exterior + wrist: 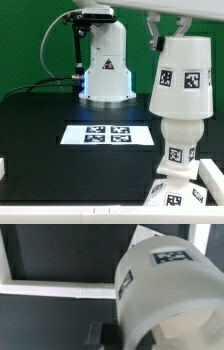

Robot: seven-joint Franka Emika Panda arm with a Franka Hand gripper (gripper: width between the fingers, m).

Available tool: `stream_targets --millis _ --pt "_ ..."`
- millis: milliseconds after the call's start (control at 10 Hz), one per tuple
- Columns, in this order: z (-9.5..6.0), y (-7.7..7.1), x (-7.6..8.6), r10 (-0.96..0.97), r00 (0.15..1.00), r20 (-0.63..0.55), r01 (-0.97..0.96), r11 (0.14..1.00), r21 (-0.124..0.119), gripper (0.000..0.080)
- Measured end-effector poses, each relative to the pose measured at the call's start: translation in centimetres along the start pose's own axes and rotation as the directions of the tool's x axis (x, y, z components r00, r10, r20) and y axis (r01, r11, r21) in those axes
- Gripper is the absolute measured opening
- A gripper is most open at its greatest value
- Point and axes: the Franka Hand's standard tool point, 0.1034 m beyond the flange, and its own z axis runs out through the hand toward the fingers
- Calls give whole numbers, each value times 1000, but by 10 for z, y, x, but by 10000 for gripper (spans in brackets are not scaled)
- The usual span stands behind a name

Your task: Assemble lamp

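Observation:
The tapered white shade [183, 78] with square tags hangs at the exterior view's right. My gripper [170, 30] is shut on its upper end. The shade stands upright directly over the bulb [180, 140], which sits on the stepped base [188, 190]. I cannot tell whether shade and bulb touch. In the wrist view the shade [165, 291] fills most of the picture, with a tag facing the camera. One dark finger [98, 336] lies against its wall at my gripper [125, 339]. The bulb is hidden in the wrist view, but a corner of the base shows.
The marker board [108, 133] lies mid-table on the black mat. The white robot pedestal [107, 65] stands behind it. A white border piece [4, 166] sits at the exterior view's left edge. A white rail [50, 286] crosses the wrist view.

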Motion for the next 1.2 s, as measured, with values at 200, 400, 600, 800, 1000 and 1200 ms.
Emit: stream_targets --millis 200,400,600,800,1000,1200 --pt "2 0 0 0 1000 4 0 1000 -2 41" --pt "14 -2 -1 -1 1000 7 1 1000 -7 41" --pt "29 -8 -1 0 1000 4 1 1000 -12 41" --pt "44 -15 -1 -6 1000 2 6 1000 -16 41" --pt "55 -14 0 -7 1000 7 7 1000 -24 41" --pt "66 -14 -1 -9 1000 12 9 999 -31 41"
